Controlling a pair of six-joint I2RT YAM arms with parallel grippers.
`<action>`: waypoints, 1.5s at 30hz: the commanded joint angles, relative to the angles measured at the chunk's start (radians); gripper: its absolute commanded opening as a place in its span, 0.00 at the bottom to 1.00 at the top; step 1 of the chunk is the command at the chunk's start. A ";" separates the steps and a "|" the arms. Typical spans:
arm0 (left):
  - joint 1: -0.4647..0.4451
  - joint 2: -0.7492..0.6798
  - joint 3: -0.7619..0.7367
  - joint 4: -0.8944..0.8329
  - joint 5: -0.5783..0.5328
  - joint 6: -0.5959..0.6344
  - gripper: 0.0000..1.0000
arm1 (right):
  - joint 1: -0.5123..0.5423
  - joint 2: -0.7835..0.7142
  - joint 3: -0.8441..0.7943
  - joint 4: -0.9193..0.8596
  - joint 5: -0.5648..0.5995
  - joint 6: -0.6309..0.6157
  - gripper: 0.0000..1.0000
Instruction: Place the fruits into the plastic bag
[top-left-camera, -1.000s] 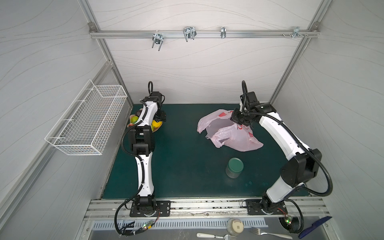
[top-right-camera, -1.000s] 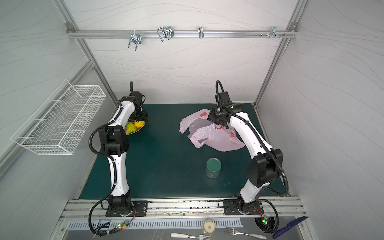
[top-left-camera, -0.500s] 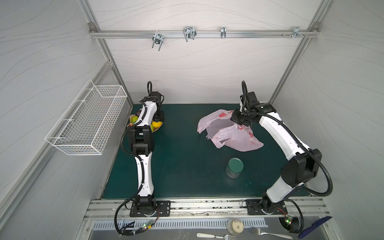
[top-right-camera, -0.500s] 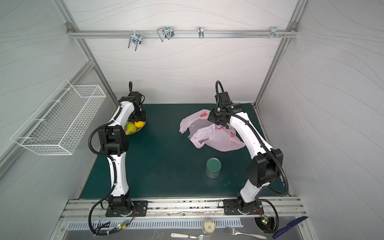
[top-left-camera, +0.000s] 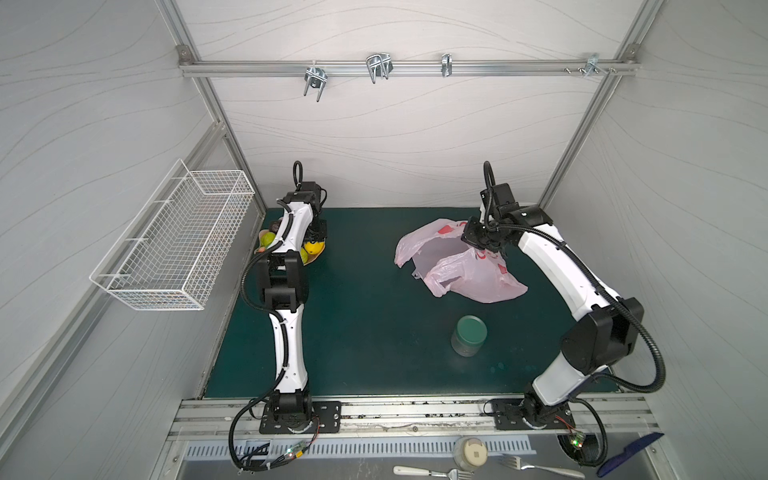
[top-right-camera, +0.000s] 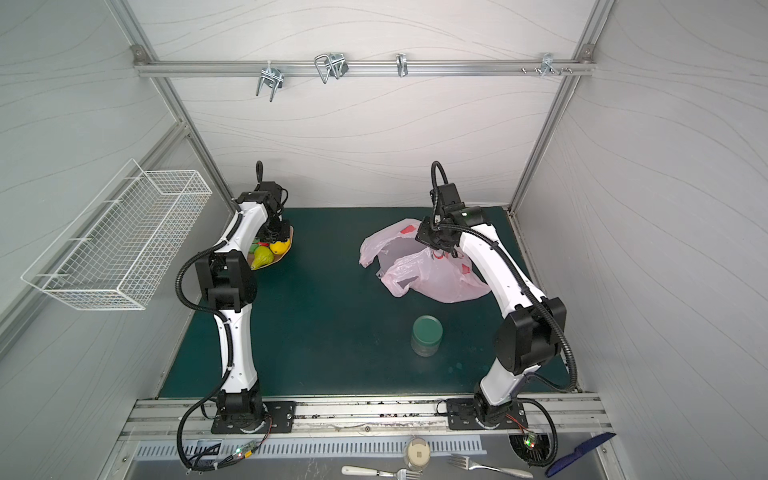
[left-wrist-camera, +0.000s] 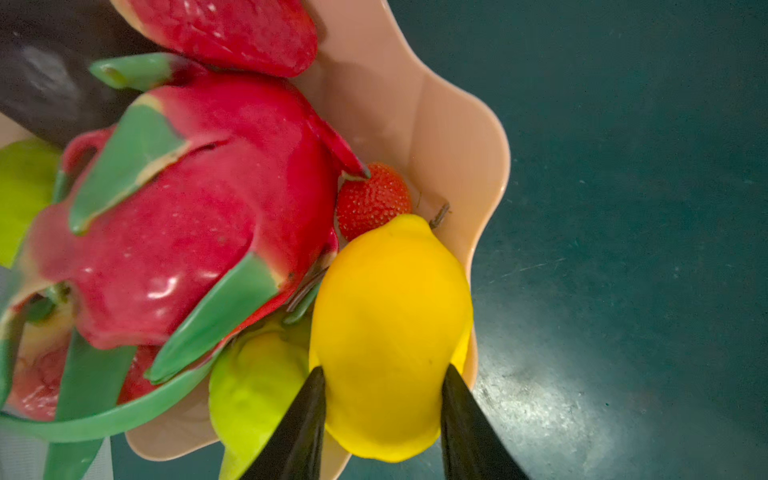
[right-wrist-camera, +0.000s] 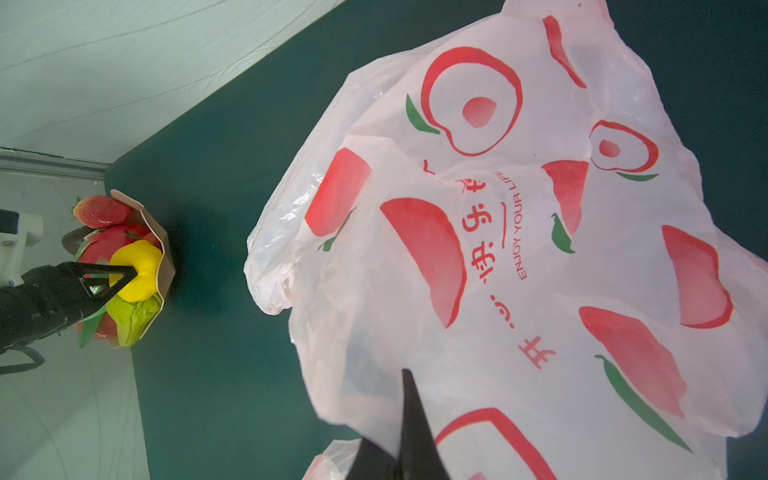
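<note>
while the left gripper (left-wrist-camera: 384, 369) reaches into a peach-coloured scalloped dish (left-wrist-camera: 453, 137) at the far left corner of the green table (top-left-camera: 365, 332), its two black fingers (left-wrist-camera: 305, 415) close in on a yellow lemon (left-wrist-camera: 390, 316) from either side, not yet clamped on it. the lemon sits at the rim of the dish.

the left wrist view alone shows the pile up close: a big pink and green dragon fruit (left-wrist-camera: 187, 216) fills the middle, a small strawberry (left-wrist-camera: 372, 201) is wedged between it and the lemon, a green fruit (left-wrist-camera: 257, 382) lies just beside the lemon, and a dark fruit (left-wrist-camera: 41, 75) sits at the back. in both top views the arm hides most of this, leaving little more than the lemon and some green.

the plastic bag (right-wrist-camera: 540, 249), pale pink with red peach pictures and a line of text, lies crumpled at the far right of the table, well apart from the dish. the right wrist view shows the right gripper (right-wrist-camera: 406, 382) with its fingers together, pinching the bag's thin film. that view also catches the left gripper across the table, side on, at the lemon.

only the top views show a green-lidded jar (top-left-camera: 469, 334) standing nearer the front, apart from the bag.
</note>
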 joint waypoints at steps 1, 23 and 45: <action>0.016 -0.036 0.040 -0.015 0.015 0.007 0.32 | 0.004 -0.014 0.034 -0.027 0.013 -0.006 0.00; 0.046 -0.198 -0.004 0.045 0.198 -0.023 0.26 | 0.004 -0.021 0.033 -0.021 0.013 -0.002 0.00; 0.051 -0.140 -0.068 0.084 0.106 0.001 0.25 | 0.008 -0.010 0.027 -0.019 0.017 0.002 0.00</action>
